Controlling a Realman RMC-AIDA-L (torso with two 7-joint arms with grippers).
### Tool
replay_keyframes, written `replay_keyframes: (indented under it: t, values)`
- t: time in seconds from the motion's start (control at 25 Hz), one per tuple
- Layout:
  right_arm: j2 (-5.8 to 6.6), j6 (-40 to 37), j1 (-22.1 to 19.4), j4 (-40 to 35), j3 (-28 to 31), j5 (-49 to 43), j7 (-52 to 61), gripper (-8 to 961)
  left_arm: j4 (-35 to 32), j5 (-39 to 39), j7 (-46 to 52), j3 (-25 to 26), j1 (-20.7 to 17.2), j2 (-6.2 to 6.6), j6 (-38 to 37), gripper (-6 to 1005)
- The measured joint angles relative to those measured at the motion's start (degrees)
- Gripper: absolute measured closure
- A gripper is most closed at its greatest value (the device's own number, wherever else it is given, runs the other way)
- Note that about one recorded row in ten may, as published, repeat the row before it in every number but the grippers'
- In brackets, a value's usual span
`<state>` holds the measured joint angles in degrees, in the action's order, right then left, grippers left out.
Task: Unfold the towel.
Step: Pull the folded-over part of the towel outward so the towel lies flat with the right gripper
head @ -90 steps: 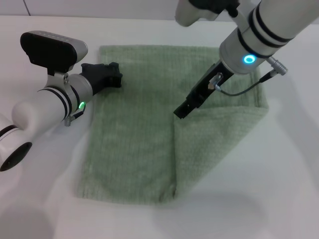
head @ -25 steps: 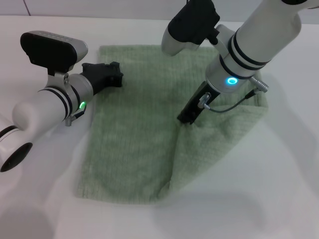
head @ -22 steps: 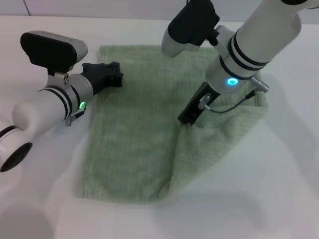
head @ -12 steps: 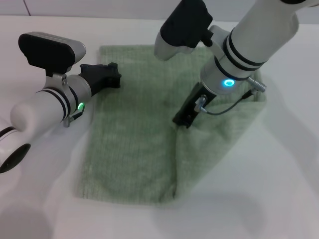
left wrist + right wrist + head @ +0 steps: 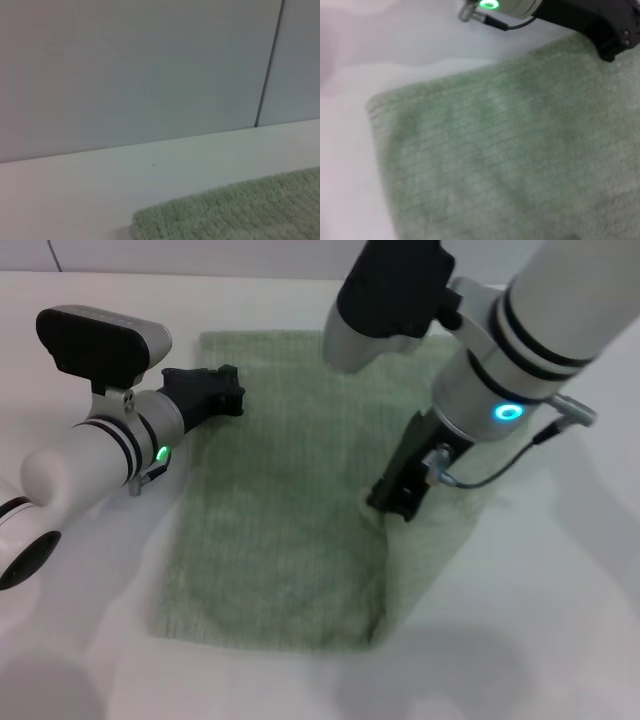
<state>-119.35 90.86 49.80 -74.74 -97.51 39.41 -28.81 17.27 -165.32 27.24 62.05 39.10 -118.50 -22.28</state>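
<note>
The towel (image 5: 280, 500) lies on the white table, pale green and ribbed, with its right part folded over into a flap (image 5: 440, 530). My right gripper (image 5: 393, 505) is down at the flap's inner edge, shut on the cloth. Resting at the towel's upper left edge is my left gripper (image 5: 225, 390). The left wrist view shows mostly wall and bare table, with a towel corner (image 5: 240, 210). The right wrist view looks across the towel (image 5: 495, 165) to the left gripper (image 5: 600, 30) on its far side.
Bare white table (image 5: 80, 640) surrounds the towel on all sides. A pale wall (image 5: 150, 65) rises behind the table's far edge. The right arm's thick body (image 5: 540, 330) hangs over the towel's upper right part and hides it.
My right gripper has moved right and toward the table's front, taking the flap's edge with it, so the fold line sits farther right. The left arm has stayed put.
</note>
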Motion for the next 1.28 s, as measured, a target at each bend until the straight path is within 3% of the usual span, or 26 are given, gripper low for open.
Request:
replay_keyframes:
  t: [0.2,0.4,0.6,0.8,1.2,1.28]
  values:
    - [0.02,5.6,-4.7,-10.4,-0.7,-1.6,4.1,932,0.5,0.0,0.0,0.0,-0.1,0.1,0.0,986]
    - [-0.01,9.0,-7.4,-14.4,-3.7,-3.6,8.1,931,0.6,-0.1,0.0,0.0,-0.2,0.12,-0.1,985]
    - [-0.06,10.8,-10.1,-14.3,-7.0,-5.2,10.6,931,0.7,-0.1,0.0,0.0,-0.2,0.12,-0.1,985]
    - [0.35,11.8,-11.8,-13.3,-6.5,-5.3,10.8,932,0.9,-0.1,0.0,0.0,-0.2,0.11,0.1,985]
    - [0.59,12.2,-12.6,-10.1,-6.0,-6.1,8.0,919,1.2,-0.1,0.0,-0.2,-0.2,0.17,0.4,984]
    - [0.59,12.2,-12.5,-10.3,-5.9,-5.8,7.9,870,1.3,-0.1,0.0,-0.2,-0.2,0.18,0.4,984]
